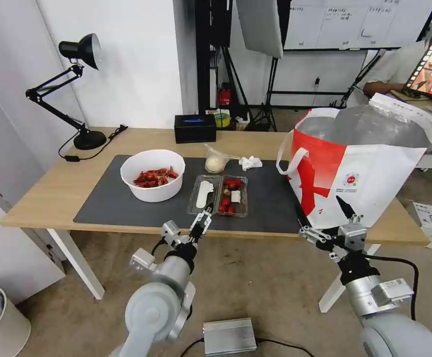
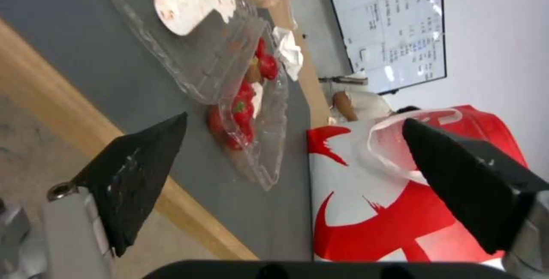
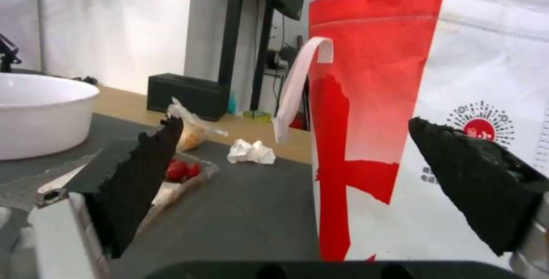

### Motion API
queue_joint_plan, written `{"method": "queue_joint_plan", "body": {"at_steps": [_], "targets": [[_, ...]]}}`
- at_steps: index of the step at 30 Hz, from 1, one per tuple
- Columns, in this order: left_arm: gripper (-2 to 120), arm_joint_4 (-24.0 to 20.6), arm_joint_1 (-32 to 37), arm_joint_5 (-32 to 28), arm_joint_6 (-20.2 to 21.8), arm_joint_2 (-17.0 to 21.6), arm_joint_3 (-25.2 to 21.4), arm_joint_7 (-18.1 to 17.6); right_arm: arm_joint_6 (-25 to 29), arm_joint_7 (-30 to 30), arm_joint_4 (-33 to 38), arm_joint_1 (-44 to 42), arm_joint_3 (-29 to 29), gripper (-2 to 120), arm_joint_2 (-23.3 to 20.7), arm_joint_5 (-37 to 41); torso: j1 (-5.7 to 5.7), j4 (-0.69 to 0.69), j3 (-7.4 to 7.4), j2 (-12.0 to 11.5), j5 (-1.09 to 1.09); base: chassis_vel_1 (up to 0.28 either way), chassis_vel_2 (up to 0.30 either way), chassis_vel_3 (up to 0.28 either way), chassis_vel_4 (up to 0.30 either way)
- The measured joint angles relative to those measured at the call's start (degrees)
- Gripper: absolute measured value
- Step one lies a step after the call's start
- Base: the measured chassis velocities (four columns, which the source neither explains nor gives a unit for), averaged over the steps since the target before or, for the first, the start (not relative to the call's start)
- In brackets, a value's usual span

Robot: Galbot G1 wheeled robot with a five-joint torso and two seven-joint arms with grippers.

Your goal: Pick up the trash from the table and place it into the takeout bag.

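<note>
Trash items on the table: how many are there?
4. White bowl on the mat's left, clamshell tray at centre, small clear bag behind it, crumpled tissue beside the bag.

Lighting: bright, even, diffuse indoor; shadows faint. Glare: silver lining of the takeout bag (image 1: pixel 369 126), at 2 o'clock in the head view. Blur: left wrist view soft throughout. Distortion: head view verticals lean at edges.

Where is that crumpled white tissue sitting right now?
In the head view the crumpled white tissue lies on the dark grey mat, toward the table's far edge, between the small clear bag and the takeout bag.
</note>
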Motion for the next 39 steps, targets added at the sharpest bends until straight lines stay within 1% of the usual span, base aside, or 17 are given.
{"method": "queue_joint_plan", "body": {"at_steps": [4,7,8,11,13,15,22,35,39], "targets": [[100,2.14,-2.39,-0.51,0.01,-0.08,1.14,-0.74,0.02,-0.04,-0.02,-0.17,0.15,100,0.44,-0.17,0.00,0.00,0.00,0.00,0.00,0.000,0.000,0.000,0.000],[100,2.47,-2.70,-0.57,0.01,-0.14,1.26,-0.84,0.02,-0.04,-0.04,-0.20,0.15,100,0.52,-0.21,0.00,0.00,0.00,0.00,0.00,0.000,0.000,0.000,0.000],[100,3.51,-3.80,-1.08,0.12,-0.34,1.61,-1.30,0.05,-0.07,-0.08,-0.33,0.15,100,0.83,-0.44,0.00,0.00,0.00,0.00,0.00,0.000,0.000,0.000,0.000],[100,4.42,-4.74,-1.50,0.19,-0.34,1.86,-1.62,0.08,-0.10,-0.10,-0.46,0.15,100,1.06,-0.60,0.00,0.00,0.00,0.00,0.00,0.000,0.000,0.000,0.000],[100,5.93,-6.26,-1.94,0.20,-0.19,2.22,-2.24,0.15,-0.12,-0.13,-0.72,0.32,100,1.21,-0.64,0.00,0.00,0.00,0.00,0.00,0.000,0.000,0.000,0.000],[100,6.21,-6.63,-2.05,0.19,-0.18,2.28,-2.56,0.18,-0.13,-0.15,-0.77,0.43,100,1.21,-0.64,0.00,0.00,0.00,0.00,0.00,0.000,0.000,0.000,0.000],[100,8.29,-9.55,-3.34,0.02,0.14,2.61,-5.58,0.24,-0.13,-0.29,-0.89,0.74,100,1.40,-0.62,0.00,0.00,0.00,0.00,0.00,0.000,0.000,0.000,0.000],[100,10.15,-11.16,-3.60,0.01,-0.22,3.59,-6.09,0.64,-0.13,-0.35,-0.94,0.72,100,2.00,-0.76,0.00,0.00,0.00,0.00,0.00,0.000,0.000,0.000,0.000],[100,10.67,-11.71,-3.55,0.01,-0.56,3.96,-6.19,1.60,-0.13,-0.71,-0.99,0.86,100,2.02,-0.76,0.00,0.00,0.00,0.00,0.00,0.000,0.000,0.000,0.000]]}}
